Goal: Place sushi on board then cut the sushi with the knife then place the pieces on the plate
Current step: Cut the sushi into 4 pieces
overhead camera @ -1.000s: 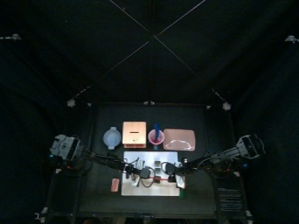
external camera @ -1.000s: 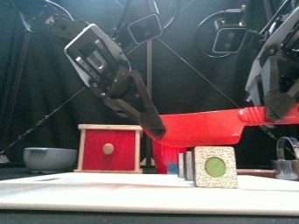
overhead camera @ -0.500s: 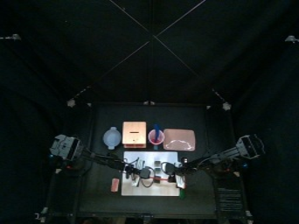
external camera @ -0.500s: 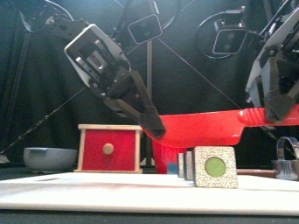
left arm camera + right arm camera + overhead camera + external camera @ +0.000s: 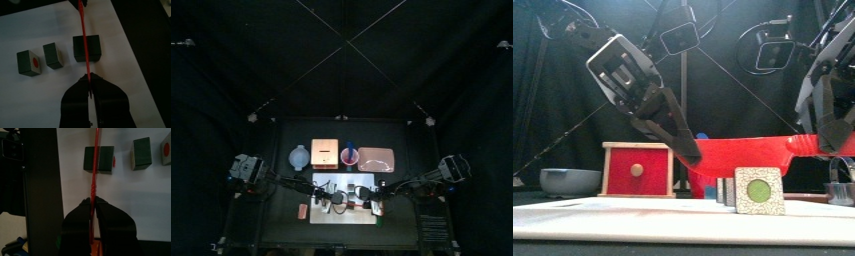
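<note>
A red toy knife (image 5: 747, 150) hangs level above the white cutting board (image 5: 647, 215). Each end of it is in a gripper. My left gripper (image 5: 85, 76) is shut on one end, and the blade (image 5: 81, 30) runs edge-on over the largest dark green sushi block (image 5: 93, 49). Two thinner cut pieces (image 5: 52, 55) (image 5: 30, 62) stand beside that block. My right gripper (image 5: 94, 199) is shut on the other end of the knife (image 5: 95, 158), above the same block (image 5: 105, 160). In the front view the pieces (image 5: 758, 190) stand just under the blade.
Behind the board stand the wooden box with its red drawer front (image 5: 637, 170), the blue-grey bowl (image 5: 569, 180), the red cup (image 5: 349, 155) and the pink tray (image 5: 376, 158). A metal cutter (image 5: 840, 185) sits at the right. A small orange-red thing (image 5: 303, 210) lies left of the board.
The left gripper and its end of the knife have dropped a little toward the sushi. The right gripper has dropped slightly too. The sushi pieces have not moved.
</note>
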Robot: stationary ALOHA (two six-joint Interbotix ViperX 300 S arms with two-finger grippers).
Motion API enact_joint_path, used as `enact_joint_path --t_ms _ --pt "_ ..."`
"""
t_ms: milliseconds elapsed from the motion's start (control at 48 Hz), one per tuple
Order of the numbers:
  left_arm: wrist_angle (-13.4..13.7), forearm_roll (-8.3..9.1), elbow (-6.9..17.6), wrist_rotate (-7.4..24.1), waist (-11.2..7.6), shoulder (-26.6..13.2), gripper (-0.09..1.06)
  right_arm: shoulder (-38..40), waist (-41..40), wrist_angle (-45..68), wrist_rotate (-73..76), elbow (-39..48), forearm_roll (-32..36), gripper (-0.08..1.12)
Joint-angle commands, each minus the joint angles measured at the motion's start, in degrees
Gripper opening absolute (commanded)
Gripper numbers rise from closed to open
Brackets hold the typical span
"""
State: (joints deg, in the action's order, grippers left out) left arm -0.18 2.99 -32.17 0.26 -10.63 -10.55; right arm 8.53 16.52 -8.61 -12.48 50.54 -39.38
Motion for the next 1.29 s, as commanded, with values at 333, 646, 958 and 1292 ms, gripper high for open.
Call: enact_joint_path --t_ms 333,646,958,1292 --pt "-0.53 -2.46 1.58 0.0 1.23 -1.32 0.33 -3.78 1.85 -0.09 -0.09 -1.76 -0.88 0.26" --pt "-0.53 -4.75 1.58 0.0 -0.53 -1.58 0.33 -4.48 2.02 -1.14 -0.09 -1.67 -1.67 0.26" --pt "-0.35 -7.65 1.58 -0.09 -2.29 -1.49 0.33 -4.57 2.11 -2.64 -0.09 -1.76 -1.67 0.26" --pt "0.0 -8.17 1.58 0.09 -2.99 -1.05 0.33 -2.81 2.2 -4.66 -0.09 -2.02 -1.76 0.26"
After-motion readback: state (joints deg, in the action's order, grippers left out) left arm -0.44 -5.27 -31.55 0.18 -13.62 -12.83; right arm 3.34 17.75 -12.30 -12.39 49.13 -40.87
